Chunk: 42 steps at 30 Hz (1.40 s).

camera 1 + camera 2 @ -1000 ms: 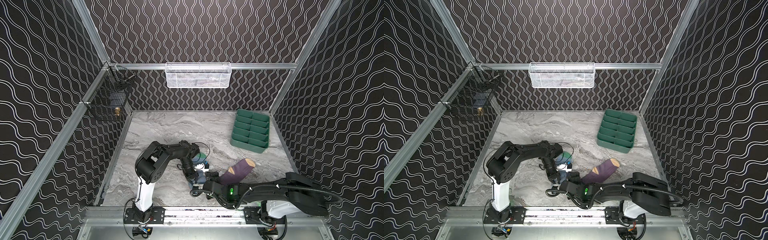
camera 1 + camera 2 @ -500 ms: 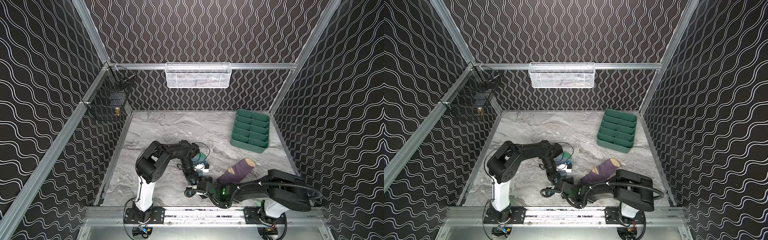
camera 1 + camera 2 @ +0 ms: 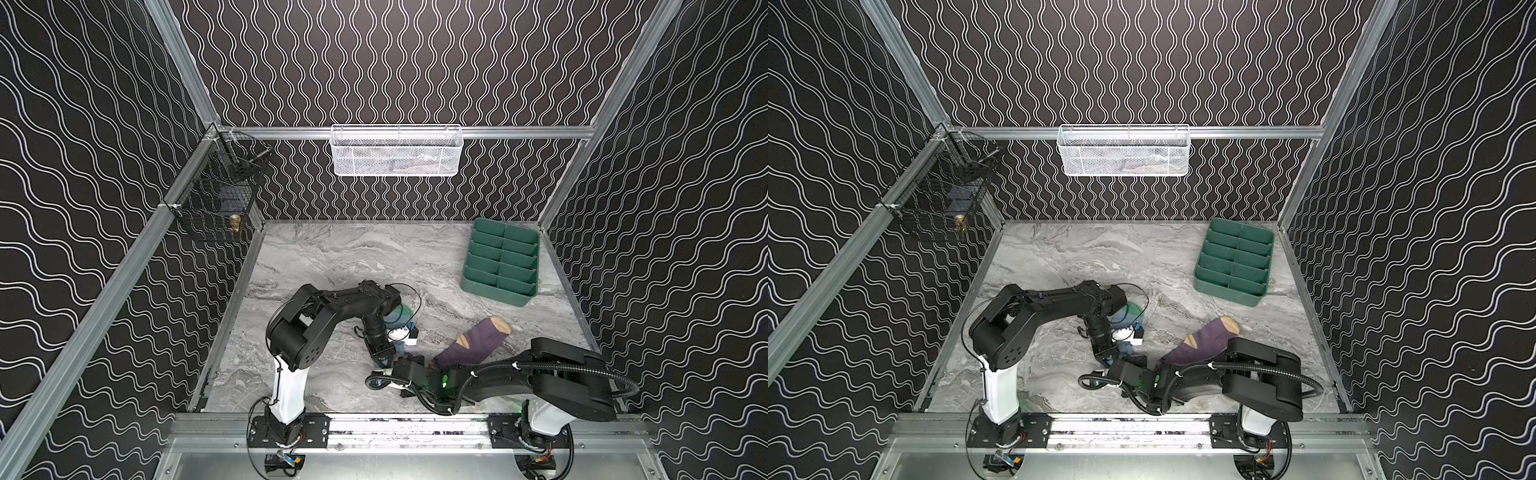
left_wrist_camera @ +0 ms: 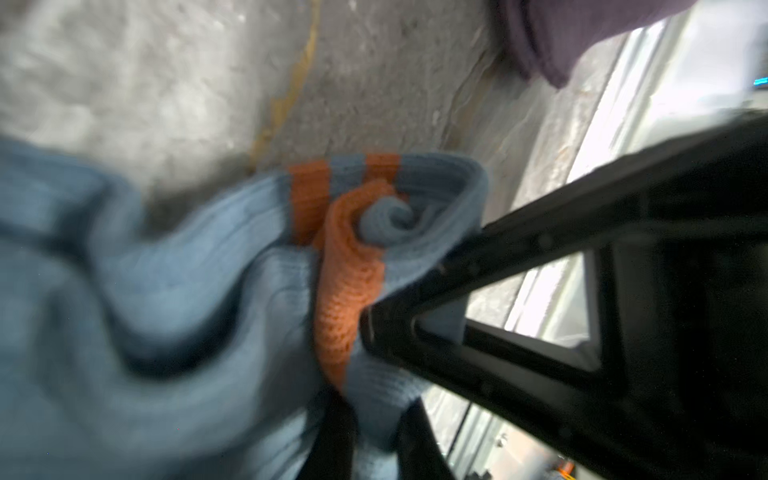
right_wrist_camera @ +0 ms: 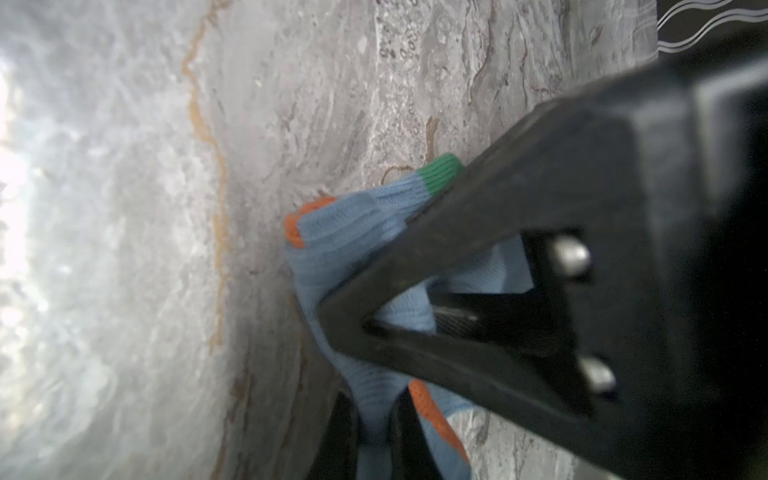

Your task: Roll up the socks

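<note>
The rolling looks barely started: the left fingers [image 4: 332, 440] and right fingers [image 5: 338, 436] both clench the light blue sock [image 4: 187, 291], its orange cuff [image 4: 349, 282] curled one turn near the worktop's [image 3: 332, 257] 6 o'clock, while the purple sock [image 3: 473, 347] lies unrolled at 4 o'clock.

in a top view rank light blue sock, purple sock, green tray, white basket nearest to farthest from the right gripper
1. light blue sock, clamped in the right gripper
2. purple sock, just to its right
3. green tray, back right
4. white basket, on back wall
</note>
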Motion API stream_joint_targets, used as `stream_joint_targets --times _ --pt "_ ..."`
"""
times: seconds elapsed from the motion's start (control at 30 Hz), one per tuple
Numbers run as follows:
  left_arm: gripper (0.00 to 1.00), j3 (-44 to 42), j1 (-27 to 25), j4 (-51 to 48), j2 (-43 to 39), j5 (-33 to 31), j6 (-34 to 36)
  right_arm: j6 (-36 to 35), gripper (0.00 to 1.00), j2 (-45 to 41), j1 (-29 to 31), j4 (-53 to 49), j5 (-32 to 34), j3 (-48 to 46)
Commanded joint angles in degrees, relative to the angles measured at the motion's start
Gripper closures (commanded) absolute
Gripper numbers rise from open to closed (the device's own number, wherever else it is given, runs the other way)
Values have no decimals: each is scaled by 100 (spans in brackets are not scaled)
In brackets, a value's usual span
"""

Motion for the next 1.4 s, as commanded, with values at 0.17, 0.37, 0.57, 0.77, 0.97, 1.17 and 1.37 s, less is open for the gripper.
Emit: stream_joint_targets --times 0.17,0.37,0.57,0.77,0.97,1.17,1.37 --pt "66 -374 17 1373 -938 -1770 -404 556 100 -82 -109 -1714 -516 139" --pt "66 -864 99 1809 -2255 -2932 -694 659 100 -260 -333 -2244 -889 483" --pt "61 -1404 192 2617 -4046 -5565 -936 753 100 -176 -765 -2923 -1947 1103" --pt "53 -1755 214 3025 -5864 -5870 -519 763 100 190 -1546 -3491 -3260 1687" --pt "52 -1330 206 1683 -6532 -2720 247 623 100 797 -2279 -4002 -4410 2362" --pt "51 -1319 51 1229 -5921 -1453 474 475 100 1746 -2805 -4597 -5004 3028" --pt "51 -2083 -1829 1702 -4992 -3276 380 330 100 2331 -3073 -4804 -5412 3461"
